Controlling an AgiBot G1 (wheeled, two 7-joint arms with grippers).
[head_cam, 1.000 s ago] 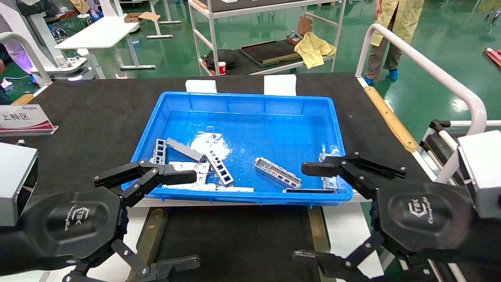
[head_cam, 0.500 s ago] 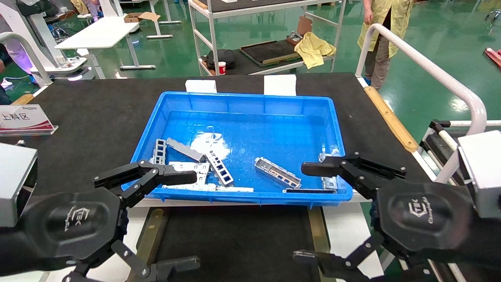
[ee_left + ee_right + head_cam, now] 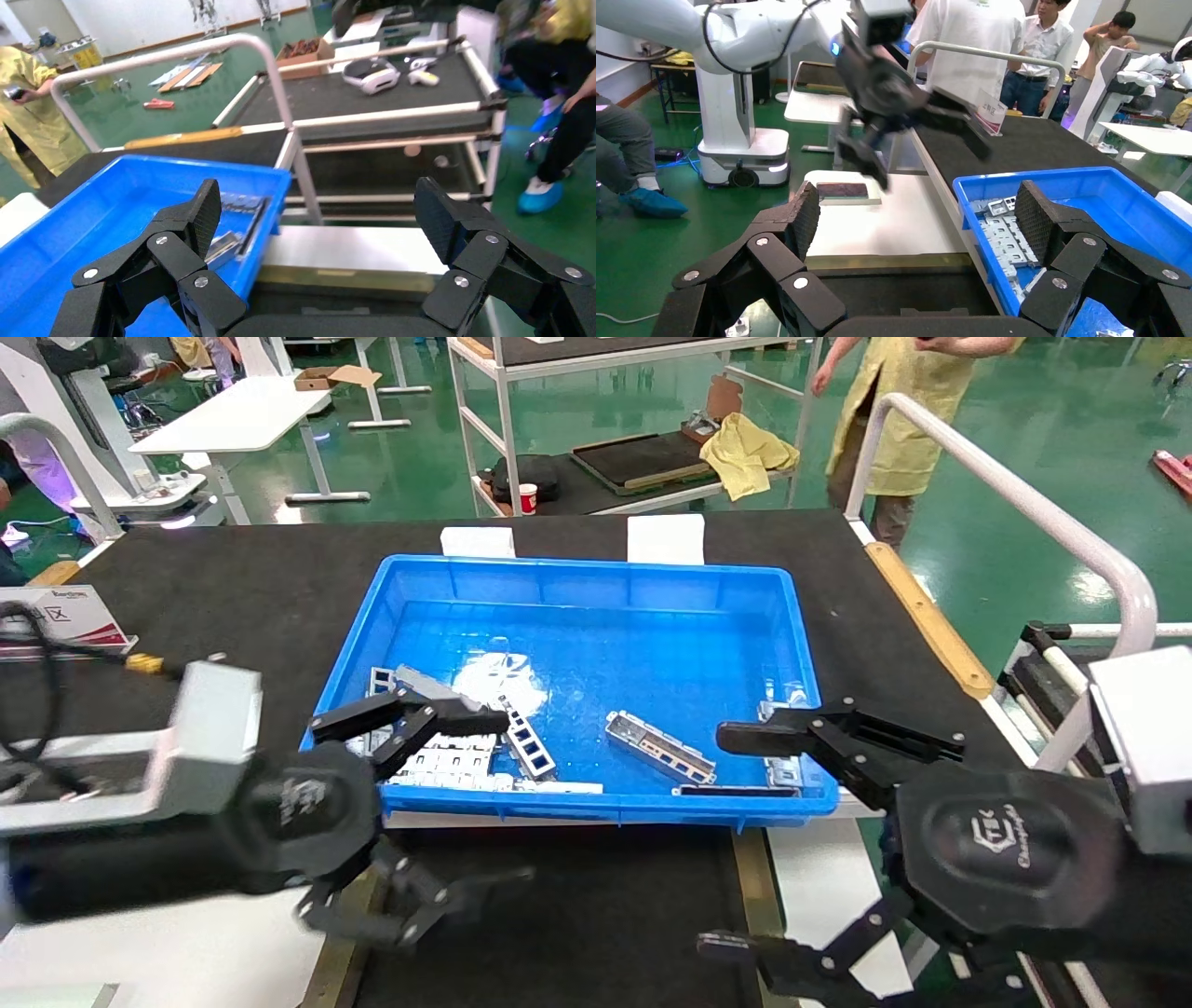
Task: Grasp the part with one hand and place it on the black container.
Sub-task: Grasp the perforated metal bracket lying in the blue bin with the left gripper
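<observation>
Comparing with a second ago, the left gripper (image 3: 424,808) has swung inward and turned, one of its jaws now over the lower-left corner of the blue bin (image 3: 596,575) where before it hung further to the lower left; its jaws stand wide apart and hold nothing; judged, this opens the reach for a pick. The right gripper (image 3: 736,840) sits unchanged at the lower right of the frame, jaws likewise apart and empty. The part (image 3: 660,758), a narrow grey channel strip with a row of rectangular windows and raised edges, lies flat and slanted on the bin floor, right of centre, clear of the white slotted plates (image 3: 456,761) heaped at the lower left. The black container (image 3: 559,915) lies on the table below the bin, centre bottom of the frame, bare of parts; nothing yet placed.
</observation>
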